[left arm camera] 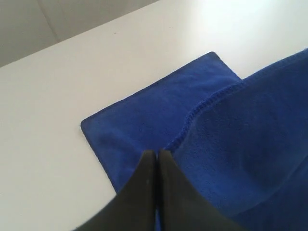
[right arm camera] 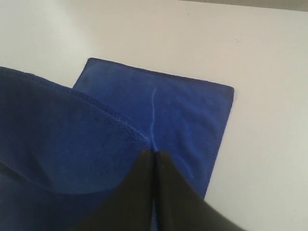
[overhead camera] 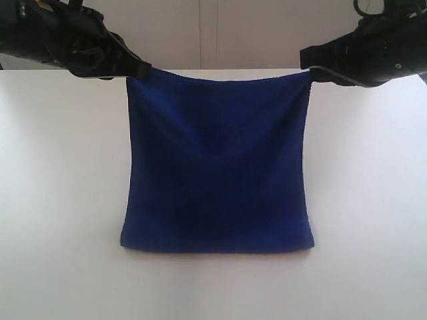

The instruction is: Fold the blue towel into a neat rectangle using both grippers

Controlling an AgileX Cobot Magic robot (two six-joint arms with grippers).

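The blue towel (overhead camera: pixel 217 167) hangs stretched between my two grippers, its top edge lifted off the white table (overhead camera: pixel 60 200) and its lower part still lying flat there. My left gripper (overhead camera: pixel 141 69) is shut on the towel's upper left corner. My right gripper (overhead camera: pixel 308 70) is shut on the upper right corner. In the left wrist view the black fingers (left arm camera: pixel 144 192) pinch the hemmed edge of the towel (left arm camera: pixel 240 144), with the flat part lying below. The right wrist view shows the same: my gripper (right arm camera: pixel 155 155) clamps the hem of the towel (right arm camera: pixel 72 144), and a pale thread runs down the flat part.
Bare white table surface (overhead camera: pixel 373 200) lies on both sides of the towel and in front of it. A pale wall (overhead camera: pixel 213 33) stands behind the table's far edge.
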